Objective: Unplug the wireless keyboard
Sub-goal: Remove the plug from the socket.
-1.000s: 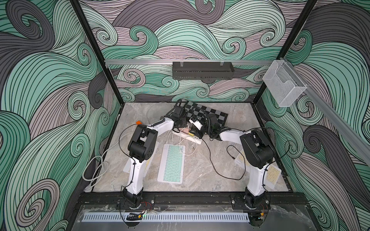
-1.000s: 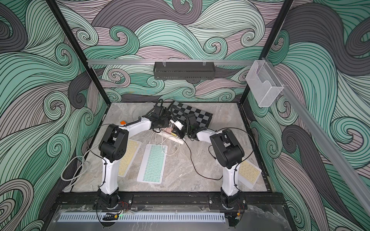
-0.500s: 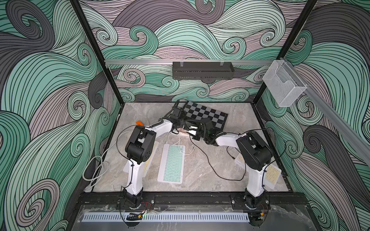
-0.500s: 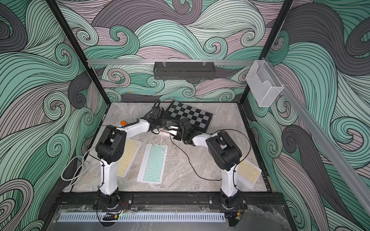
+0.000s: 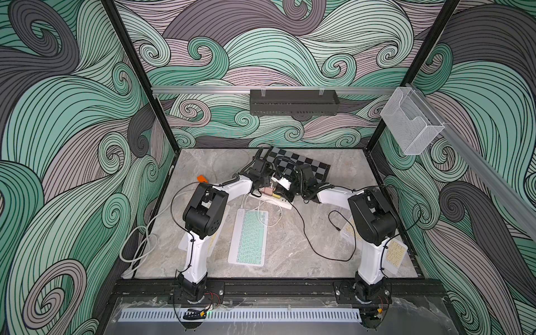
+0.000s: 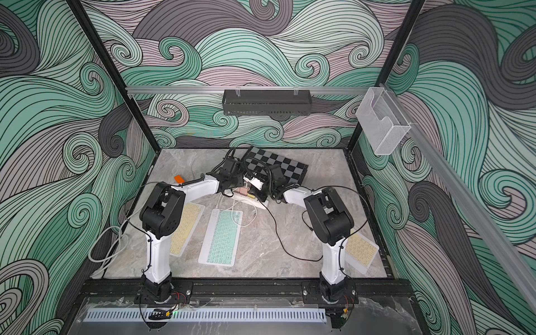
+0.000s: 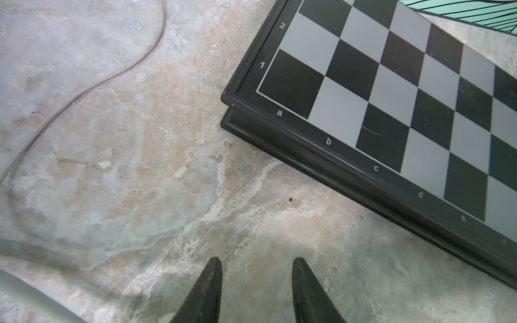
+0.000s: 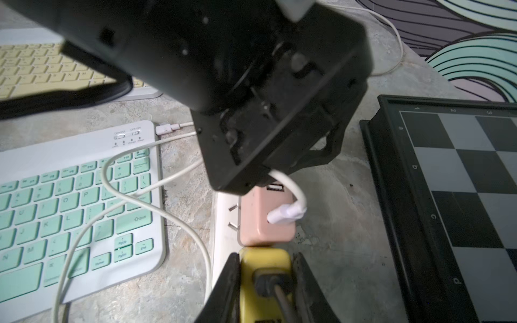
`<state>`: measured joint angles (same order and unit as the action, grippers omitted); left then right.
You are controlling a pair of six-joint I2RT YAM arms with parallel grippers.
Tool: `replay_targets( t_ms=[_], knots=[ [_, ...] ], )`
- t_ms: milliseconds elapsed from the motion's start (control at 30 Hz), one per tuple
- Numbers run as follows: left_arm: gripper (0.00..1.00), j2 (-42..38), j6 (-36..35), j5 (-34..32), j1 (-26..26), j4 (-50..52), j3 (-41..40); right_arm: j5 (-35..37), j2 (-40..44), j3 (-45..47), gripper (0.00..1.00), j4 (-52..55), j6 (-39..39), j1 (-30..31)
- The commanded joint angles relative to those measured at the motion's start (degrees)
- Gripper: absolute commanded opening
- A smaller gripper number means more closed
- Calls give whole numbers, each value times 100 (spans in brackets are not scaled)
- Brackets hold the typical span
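The mint-green wireless keyboard (image 5: 249, 236) (image 6: 222, 237) (image 8: 70, 201) lies mid-table. Its white cable (image 8: 179, 221) loops to a pink adapter (image 5: 267, 190) (image 8: 265, 221) on the white power strip (image 5: 285, 205) (image 8: 225, 223). Beside the pink one sits a yellow adapter (image 5: 276, 196) (image 8: 264, 268) with a black lead. My right gripper (image 8: 265, 260) (image 5: 280, 194) is shut on the yellow adapter, one finger on each side. My left gripper (image 7: 256, 263) (image 5: 265, 181) hovers near the chessboard's corner, open, with bare marble between its fingertips.
A black chessboard (image 5: 313, 168) (image 7: 391, 98) lies close behind the strip. Yellow keyboards (image 6: 185, 229) (image 6: 361, 249) lie beneath both arms. A black lead (image 5: 313, 246) trails to the right, a thick white cord (image 5: 139, 246) coils at the left edge, and an orange tag (image 5: 202, 177) lies at back left.
Half a second ago both arms sat a little lower and further left over the strip. Now they stand much as they did a second ago. Neither gripper's opening has changed.
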<state>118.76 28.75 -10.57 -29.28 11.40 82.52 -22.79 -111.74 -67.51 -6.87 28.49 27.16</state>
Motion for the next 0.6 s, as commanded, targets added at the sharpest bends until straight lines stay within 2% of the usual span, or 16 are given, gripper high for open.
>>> replay_targets(
  t_ms=[0,67,167,200,567],
  knots=[
    [0,318,-171,181,-105,1930,-186,1105,142,-10,0,-925,703,86],
    [8,161,-199,207,-106,2126,30,1407,73,68,0,-1080,874,149],
    [31,-49,-289,279,-105,2414,321,1639,-34,166,0,-1334,991,208],
    [35,-96,-327,315,-104,2515,405,1629,-61,161,0,-1343,975,211],
    [52,-433,-596,233,163,3179,793,1620,-166,51,0,-1124,1096,255]
  ],
)
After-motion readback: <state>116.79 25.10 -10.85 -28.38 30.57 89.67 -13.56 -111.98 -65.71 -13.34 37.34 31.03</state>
